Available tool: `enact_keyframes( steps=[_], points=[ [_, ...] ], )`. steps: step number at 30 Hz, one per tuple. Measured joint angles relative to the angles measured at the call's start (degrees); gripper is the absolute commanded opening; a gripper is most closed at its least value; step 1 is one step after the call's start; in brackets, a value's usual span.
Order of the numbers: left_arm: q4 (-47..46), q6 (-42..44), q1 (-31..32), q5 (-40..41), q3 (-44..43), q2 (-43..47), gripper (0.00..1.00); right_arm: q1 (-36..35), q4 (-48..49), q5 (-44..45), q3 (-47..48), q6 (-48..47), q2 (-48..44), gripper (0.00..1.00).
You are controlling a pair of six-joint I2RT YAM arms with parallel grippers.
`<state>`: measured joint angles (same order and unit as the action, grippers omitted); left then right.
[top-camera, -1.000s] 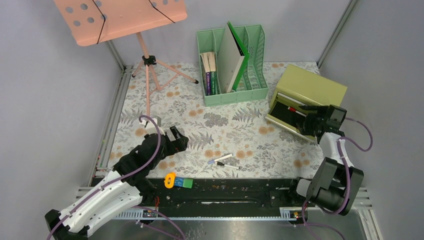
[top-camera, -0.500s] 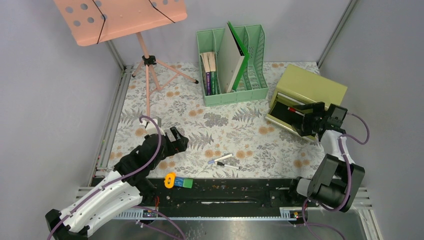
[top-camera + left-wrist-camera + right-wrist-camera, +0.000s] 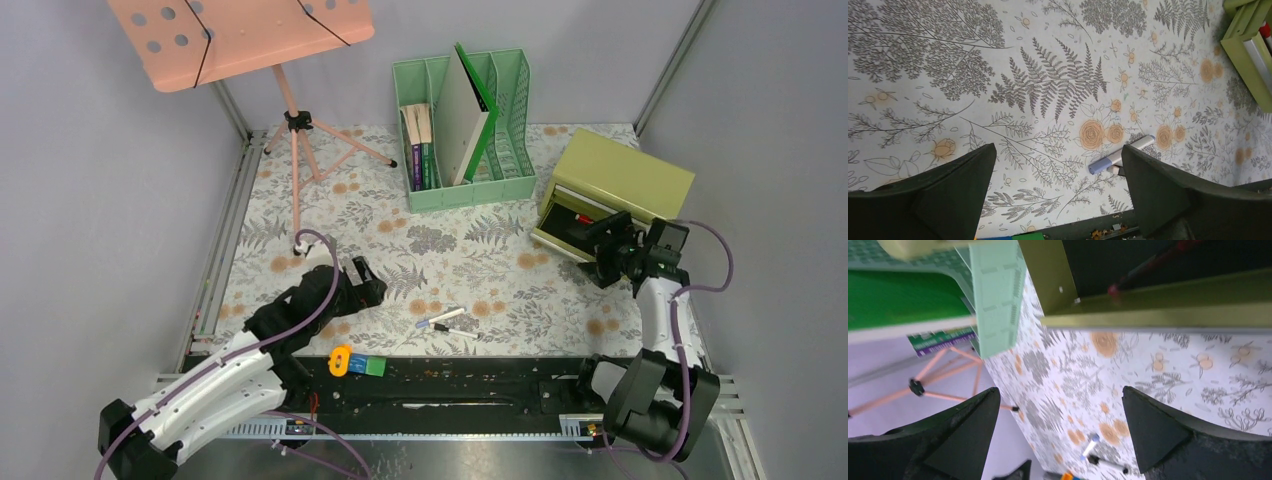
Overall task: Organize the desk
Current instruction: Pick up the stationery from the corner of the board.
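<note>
While both hands stand released and empty, the step in hand is judged to be the gathering of loose pens into the drawer. The bench (image 3: 450,262) is spread between its metal rails ahead of both arms. The right hand (image 3: 600,252) is held just in front of the open drawer (image 3: 572,228) of the olive box (image 3: 625,172) at the bench's right rear, its fingers spread wide with nothing between them. A red-capped pen (image 3: 1148,269) is seen lying inside the drawer. The left hand (image 3: 1058,195) is poised low over the left-centre of the bench, likewise spread and holding nothing.

Two markers (image 3: 446,323) are seen lying together near the front edge, close to the left hand. For the next move, that hand would need to be brought over the blue-capped marker (image 3: 1122,155), lined up across its barrel, lowered and closed. Care would be called for, since the second marker lies touching or just beside it.
</note>
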<state>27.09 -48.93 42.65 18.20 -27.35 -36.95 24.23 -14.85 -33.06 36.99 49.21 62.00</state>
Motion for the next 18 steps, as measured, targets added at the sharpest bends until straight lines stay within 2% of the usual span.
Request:
enact_keyframes(
  steps=[14, 18],
  points=[
    [-3.7, -0.2, 0.0, -4.6, 0.2, -5.5, 0.99, -19.3, -9.4, -0.2, -4.9, -12.0, -2.6, 0.99],
    [-3.8, 0.0, 0.0, -4.9, 0.2, -5.9, 0.99, -26.9, -11.2, 1.3, -5.6, -14.8, -3.9, 0.99]
  ],
)
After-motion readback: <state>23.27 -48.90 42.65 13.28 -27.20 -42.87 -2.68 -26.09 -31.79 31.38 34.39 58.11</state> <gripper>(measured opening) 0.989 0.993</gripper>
